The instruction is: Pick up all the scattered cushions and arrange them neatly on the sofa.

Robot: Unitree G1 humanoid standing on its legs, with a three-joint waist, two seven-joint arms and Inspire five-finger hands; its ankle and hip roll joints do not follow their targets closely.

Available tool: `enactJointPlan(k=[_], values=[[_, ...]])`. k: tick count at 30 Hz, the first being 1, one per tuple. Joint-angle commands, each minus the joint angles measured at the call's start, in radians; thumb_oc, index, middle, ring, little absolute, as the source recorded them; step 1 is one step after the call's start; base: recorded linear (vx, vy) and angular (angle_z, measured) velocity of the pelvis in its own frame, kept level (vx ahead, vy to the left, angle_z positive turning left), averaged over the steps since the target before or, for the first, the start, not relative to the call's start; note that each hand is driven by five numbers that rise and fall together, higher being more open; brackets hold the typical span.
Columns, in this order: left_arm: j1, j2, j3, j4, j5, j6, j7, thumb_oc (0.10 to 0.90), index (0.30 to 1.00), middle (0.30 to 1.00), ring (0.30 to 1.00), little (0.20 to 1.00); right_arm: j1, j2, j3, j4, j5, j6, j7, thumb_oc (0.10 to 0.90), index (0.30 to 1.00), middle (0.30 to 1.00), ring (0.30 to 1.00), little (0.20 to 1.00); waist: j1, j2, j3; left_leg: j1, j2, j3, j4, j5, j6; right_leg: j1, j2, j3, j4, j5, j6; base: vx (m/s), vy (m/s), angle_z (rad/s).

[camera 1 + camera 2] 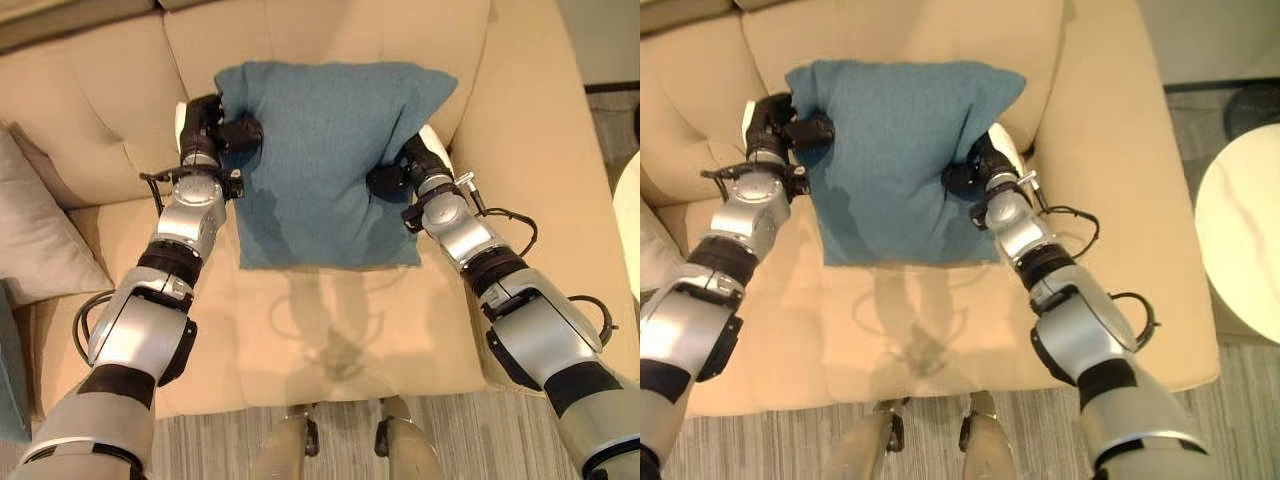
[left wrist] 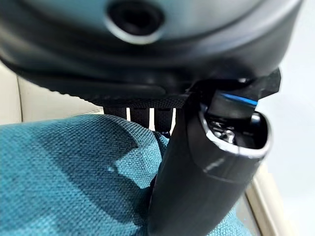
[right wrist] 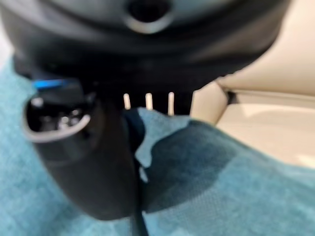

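Both hands — left hand (image 1: 212, 125), right hand (image 1: 398, 178) — pinch the teal cushion (image 1: 325, 160) between fingers and thumbs against the sofa (image 1: 110, 110) backrest; releasing likely comes next.

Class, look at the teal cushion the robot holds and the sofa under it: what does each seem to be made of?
Teal cushion: woven fabric, matte, with a coarse visible weave in the left wrist view; it dents under both hands, so a soft filling is likely. Sofa: smooth beige upholstery with stitched seams, possibly leather or a fine cloth.
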Motion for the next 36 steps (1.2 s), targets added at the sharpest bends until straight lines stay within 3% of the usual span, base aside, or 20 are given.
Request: enactJointPlan(k=[1, 5, 8, 10, 11, 12, 13, 14, 18, 20, 25, 28, 32, 34, 35, 36], values=[[-0.43, 0.15, -0.149, -0.14, 0.212, -0.246, 0.126, 0.4, 0.3, 0.3, 0.3, 0.3, -0.341, 0.073, 0.053, -0.046, 0.007, -0.25, -0.067, 0.4, 0.3, 0.3, 0.3, 0.3, 0.031, 0.022, -0.047, 0.028, 0.031, -0.014, -0.242, 0.066, -0.064, 0.06, -0.105, -0.068, 0.115, -0.199, 0.187, 0.02, -0.016, -0.22], [-0.475, 0.209, -0.126, -0.154, 0.262, -0.267, 0.266, 0.4, 0.3, 0.3, 0.3, 0.3, -0.394, 0.067, 0.061, -0.044, -0.017, -0.288, -0.162, 0.4, 0.3, 0.3, 0.3, 0.3, 0.039, 0.005, -0.048, -0.004, 0.034, -0.006, -0.242, 0.069, -0.07, 0.03, -0.105, -0.064, 0.103, -0.19, 0.187, 0.03, -0.031, -0.18], [-0.471, 0.194, -0.078, -0.116, 0.27, -0.275, 0.365, 0.4, 0.3, 0.3, 0.3, 0.3, -0.419, 0.054, 0.063, -0.029, -0.032, -0.305, -0.219, 0.4, 0.3, 0.3, 0.3, 0.3, 0.038, -0.001, -0.036, -0.017, 0.035, -0.009, -0.242, 0.072, -0.074, 0.024, -0.102, -0.072, 0.1, -0.19, 0.186, 0.0, -0.034, 0.1], [-0.483, 0.175, -0.085, -0.039, 0.259, -0.262, 0.375, 0.4, 0.3, 0.3, 0.3, 0.3, -0.444, 0.052, 0.065, 0.027, -0.017, -0.299, -0.229, 0.4, 0.3, 0.3, 0.3, 0.3, 0.039, -0.003, -0.025, -0.028, 0.035, -0.014, -0.242, 0.075, -0.076, 0.02, -0.1, -0.078, 0.095, -0.186, 0.185, -0.01, -0.035, -0.02], [-0.491, 0.163, -0.099, 0.01, 0.235, -0.254, 0.348, 0.444, 0.366, 0.366, 0.366, 0.366, -0.457, 0.059, 0.068, 0.072, 0.008, -0.287, -0.216, 0.4, 0.3, 0.3, 0.3, 0.3, 0.038, -0.003, -0.021, -0.027, 0.034, -0.016, -0.242, 0.073, -0.078, 0.021, -0.101, -0.082, 0.093, -0.187, 0.186, 0.0, -0.036, 0.13], [-0.514, 0.144, -0.124, 0.089, 0.187, -0.242, 0.288, 0.742, 0.813, 0.813, 0.813, 0.813, -0.479, 0.071, 0.063, 0.143, 0.046, -0.271, -0.186, 0.629, 0.644, 0.644, 0.644, 0.644, 0.038, -0.004, -0.015, -0.031, 0.035, -0.018, -0.242, 0.075, -0.079, 0.021, -0.099, -0.089, 0.089, -0.184, 0.187, -0.01, -0.045, 0.17], [-0.556, 0.112, -0.166, 0.275, 0.061, -0.157, 0.105, 0.8, 0.9, 0.9, 0.9, 0.9, -0.521, 0.082, 0.072, 0.28, 0.11, -0.222, -0.117, 0.8, 0.9, 0.9, 0.9, 0.9, 0.042, -0.004, -0.008, -0.038, 0.036, -0.018, -0.242, 0.08, -0.081, 0.023, -0.098, -0.1, 0.079, -0.173, 0.192, -0.02, -0.032, 0.13], [-0.563, 0.113, -0.17, 0.282, 0.057, -0.159, 0.099, 0.8, 0.9, 0.9, 0.9, 0.9, -0.526, 0.082, 0.072, 0.283, 0.112, -0.224, -0.115, 0.8, 0.9, 0.9, 0.9, 0.9, 0.042, -0.004, -0.006, -0.038, 0.036, -0.018, -0.242, 0.08, -0.081, 0.023, -0.098, -0.101, 0.078, -0.173, 0.192, -0.02, -0.027, -0.05], [-0.563, 0.072, -0.084, 0.431, -0.184, -0.033, -0.107, 0.8, 0.9, 0.9, 0.9, 0.9, -0.546, 0.081, 0.087, 0.435, 0.133, -0.16, -0.022, 0.8, 0.9, 0.9, 0.9, 0.9, 0.052, -0.005, 0.003, -0.048, 0.037, -0.023, -0.242, 0.088, -0.087, 0.035, -0.096, -0.121, 0.061, -0.164, 0.196, 0.0, -0.028, -0.1], [-0.541, 0.062, -0.06, 0.501, -0.221, 0.047, -0.137, 0.8, 0.9, 0.9, 0.9, 0.9, -0.531, 0.087, 0.085, 0.493, 0.125, -0.121, -0.013, 0.8, 0.9, 0.9, 0.9, 0.9, 0.054, -0.003, 0.0, -0.052, 0.039, -0.027, -0.242, 0.091, -0.087, 0.037, -0.092, -0.126, 0.056, -0.163, 0.195, 0.0, -0.031, 0.05], [-0.523, 0.068, -0.018, 0.522, -0.269, 0.104, -0.126, 0.8, 0.9, 0.9, 0.9, 0.9, -0.514, 0.094, 0.064, 0.518, 0.091, -0.097, -0.065, 0.8, 0.9, 0.9, 0.9, 0.9, 0.055, 0.006, 0.001, -0.044, 0.039, -0.027, -0.242, 0.09, -0.084, 0.045, -0.09, -0.122, 0.056, -0.167, 0.19, 0.0, -0.008, -0.09], [-0.533, 0.106, -0.003, 0.547, -0.273, 0.112, -0.021, 0.8, 0.9, 0.9, 0.9, 0.9, -0.499, 0.072, 0.004, 0.503, 0.101, -0.103, -0.137, 0.8, 0.9, 0.9, 0.9, 0.9, 0.06, 0.016, 0.006, -0.035, 0.037, -0.032, -0.242, 0.092, -0.076, 0.053, -0.089, -0.116, 0.056, -0.165, 0.184, 0.0, -0.003, -0.04], [-0.533, 0.171, 0.037, 0.533, -0.265, 0.079, 0.106, 0.8, 0.9, 0.9, 0.9, 0.9, -0.465, 0.045, -0.073, 0.434, 0.117, -0.156, -0.245, 0.8, 0.9, 0.9, 0.9, 0.9, 0.065, 0.026, 0.012, -0.024, 0.036, -0.04, -0.242, 0.092, -0.075, 0.062, -0.088, -0.111, 0.058, -0.172, 0.181, -0.01, -0.003, -0.03], [-0.523, 0.21, 0.074, 0.507, -0.264, 0.041, 0.185, 0.8, 0.9, 0.9, 0.9, 0.9, -0.443, 0.038, -0.128, 0.373, 0.137, -0.188, -0.296, 0.8, 0.9, 0.9, 0.9, 0.9, 0.065, 0.026, 0.015, -0.015, 0.035, -0.043, -0.242, 0.084, -0.076, 0.069, -0.086, -0.11, 0.06, -0.182, 0.181, 0.0, 0.0, 0.0], [-0.506, 0.221, 0.105, 0.47, -0.233, 0.007, 0.305, 0.8, 0.9, 0.9, 0.9, 0.9, -0.416, 0.036, -0.162, 0.337, 0.153, -0.202, -0.318, 0.8, 0.9, 0.9, 0.9, 0.9, 0.063, 0.025, 0.019, -0.015, 0.035, -0.045, -0.242, 0.089, -0.075, 0.071, -0.085, -0.111, 0.06, -0.18, 0.179, 0.0, 0.0, 0.0], [-0.489, 0.239, 0.159, 0.406, -0.229, -0.07, 0.407, 0.8, 0.9, 0.9, 0.9, 0.9, -0.402, 0.04, -0.186, 0.294, 0.169, -0.213, -0.342, 0.8, 0.9, 0.9, 0.9, 0.9, 0.06, 0.016, 0.021, -0.01, 0.035, -0.047, -0.242, 0.079, -0.078, 0.075, -0.083, -0.11, 0.06, -0.188, 0.178, -0.02, -0.035, 0.02]])
